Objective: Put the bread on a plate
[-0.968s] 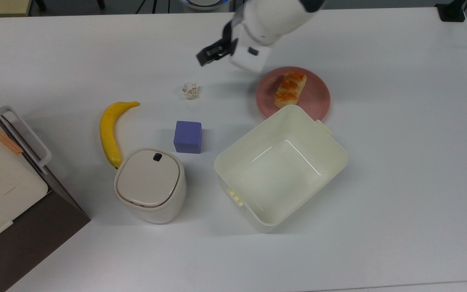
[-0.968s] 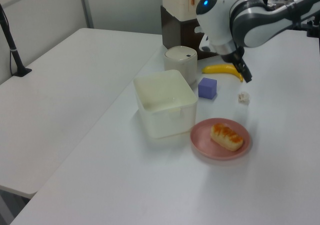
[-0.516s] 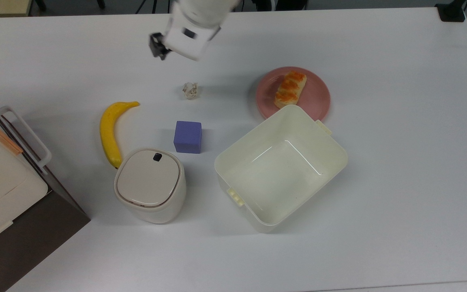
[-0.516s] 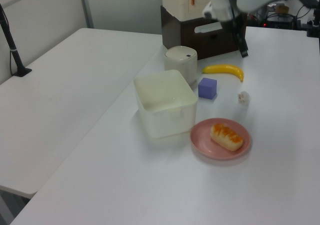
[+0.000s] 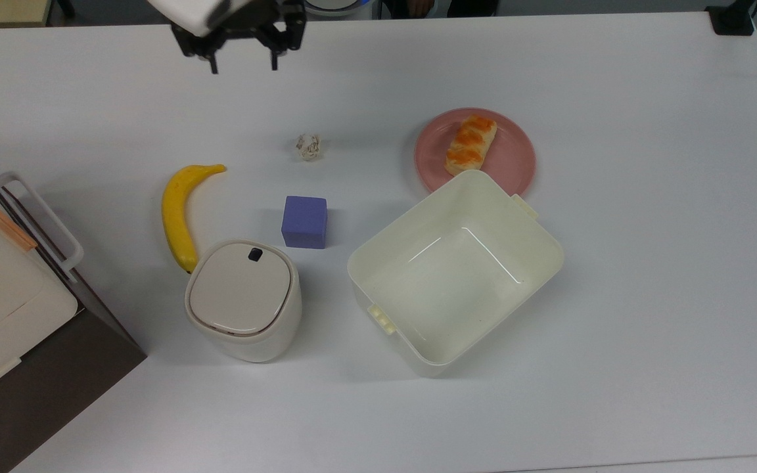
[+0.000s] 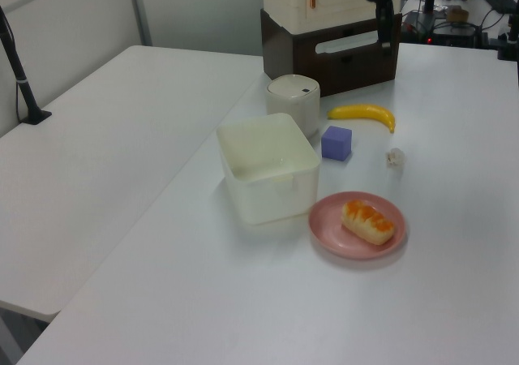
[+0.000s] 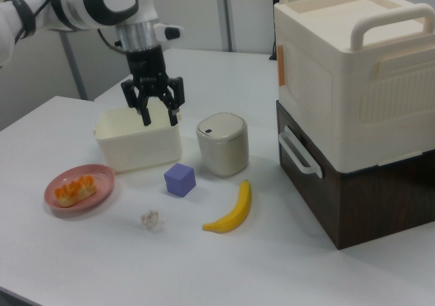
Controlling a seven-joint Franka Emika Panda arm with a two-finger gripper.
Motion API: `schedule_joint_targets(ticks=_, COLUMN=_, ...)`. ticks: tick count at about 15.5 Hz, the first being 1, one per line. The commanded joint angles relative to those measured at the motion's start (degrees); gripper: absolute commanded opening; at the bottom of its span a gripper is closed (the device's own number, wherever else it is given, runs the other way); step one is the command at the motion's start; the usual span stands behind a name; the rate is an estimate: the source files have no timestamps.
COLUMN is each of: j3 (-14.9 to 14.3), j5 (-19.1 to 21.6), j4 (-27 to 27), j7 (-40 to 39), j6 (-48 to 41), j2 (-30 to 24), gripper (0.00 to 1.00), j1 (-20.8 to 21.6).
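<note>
The bread point(image 5: 470, 144), a small loaf with an orange-brown glazed top, lies on the pink plate point(image 5: 513, 157) beside the cream tub's far corner. It also lies on the plate point(image 6: 332, 223) as the bread point(image 6: 367, 221) in the left view and as the bread point(image 7: 75, 188) on the plate point(image 7: 102, 177) in the right view. My gripper point(image 5: 242, 62) hangs open and empty high over the table's far edge, well off to the top view's left of the plate. In the right view the gripper point(image 7: 159, 119) points straight down, its fingers spread.
A large empty cream tub point(image 5: 457, 282) stands next to the plate. A crumpled paper ball point(image 5: 309, 146), a purple cube point(image 5: 304, 221), a banana point(image 5: 175, 210) and a lidded white bin point(image 5: 244, 299) sit towards the top view's left. Stacked boxes point(image 7: 353, 102) stand at the table's end.
The gripper has swung away from the plate towards the top view's left and upward, turning as it went. The bread has stayed on the plate.
</note>
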Motion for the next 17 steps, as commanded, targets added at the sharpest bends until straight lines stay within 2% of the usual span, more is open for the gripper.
schedule_joint_targets(ticks=1, j3=-0.54, j5=4.04, j4=3.32, j7=5.14, j6=-0.61, j2=-0.35, gripper=0.73, j1=-2.00)
schedule_joint_targets(ticks=6, j3=-0.54, j5=5.37, j4=4.82, j7=10.93, j6=2.45, j2=-0.43, gripper=0.73, j1=-3.41)
schedule_joint_targets(ticks=11, j3=-0.36, j5=6.69, j4=2.90, j7=17.01, j6=7.48, j2=-2.09, gripper=0.76, j1=-3.68)
schedule_joint_targets(ticks=12, j3=-0.36, j5=6.69, j4=0.62, j7=17.02, j6=8.44, j2=-3.67, gripper=0.81, j1=-3.59)
schedule_joint_targets(ticks=14, j3=-0.36, j5=6.69, j4=-2.11, j7=17.01, j6=9.76, j2=-5.96, gripper=1.00, j1=-3.59)
schedule_joint_targets(ticks=17, j3=-0.45, j5=6.60, j4=-3.61, j7=16.58, j6=9.50, j2=-7.02, gripper=1.00, j1=-3.50)
